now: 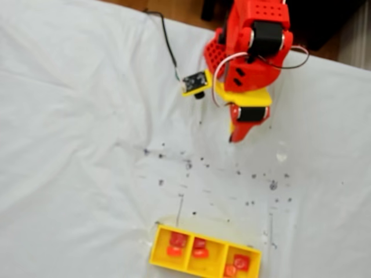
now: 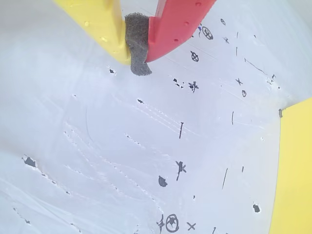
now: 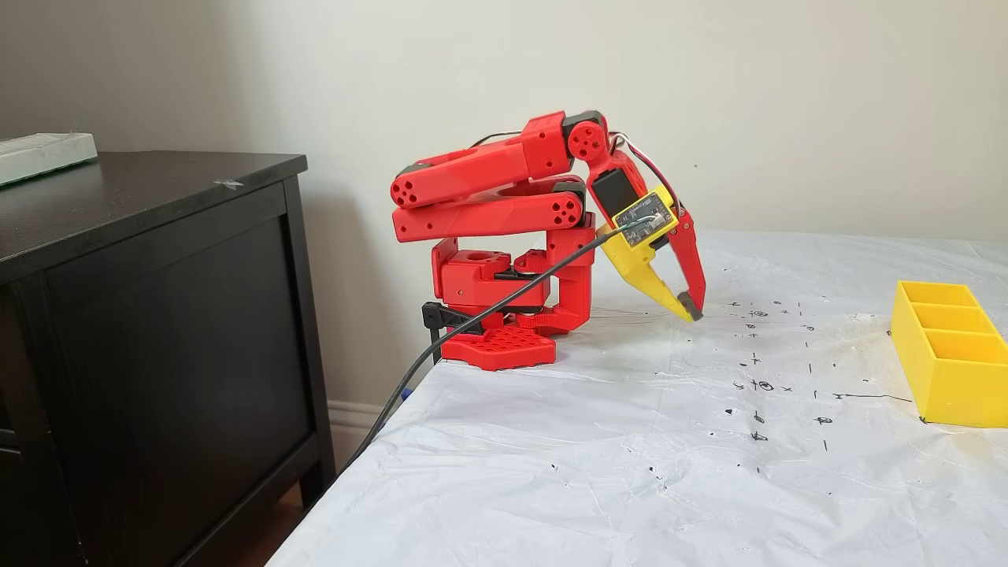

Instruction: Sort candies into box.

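Six candies (image 1: 178, 239) are sitting in the yellow box (image 1: 157, 250), two per compartment, a deep red one beside an orange one in each. None is lying on the white sheet (image 1: 75, 145), so the sorting looks finished. The red arm (image 3: 488, 189) is folded back, well apart from the box, its gripper (image 2: 138, 58) closed and empty, tip nearly touching the sheet.

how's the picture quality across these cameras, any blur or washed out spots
The fixed view from above is soft: the candies in the box look smeared. The wrist view is overexposed on the white sheet; gripper fairly crisp. The side fixed view is sharp, evenly lit.
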`<state>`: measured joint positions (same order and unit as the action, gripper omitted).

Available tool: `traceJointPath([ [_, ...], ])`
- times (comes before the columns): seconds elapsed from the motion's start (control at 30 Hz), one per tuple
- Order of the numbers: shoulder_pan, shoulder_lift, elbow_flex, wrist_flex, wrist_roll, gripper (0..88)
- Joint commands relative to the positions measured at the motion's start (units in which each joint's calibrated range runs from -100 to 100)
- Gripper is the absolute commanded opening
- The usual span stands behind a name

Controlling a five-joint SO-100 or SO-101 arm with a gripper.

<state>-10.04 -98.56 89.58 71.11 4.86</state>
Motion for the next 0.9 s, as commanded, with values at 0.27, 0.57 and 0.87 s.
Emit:
traceJointPath([
  [0.27,-1.0,-0.4,2.5,1.1,-1.6,0.1],
  [0.57,-0.8,-0.4,2.5,1.1,-1.5,0.1],
  [0.87,-0.8,-0.4,2.5,1.1,-1.5,0.1],
])
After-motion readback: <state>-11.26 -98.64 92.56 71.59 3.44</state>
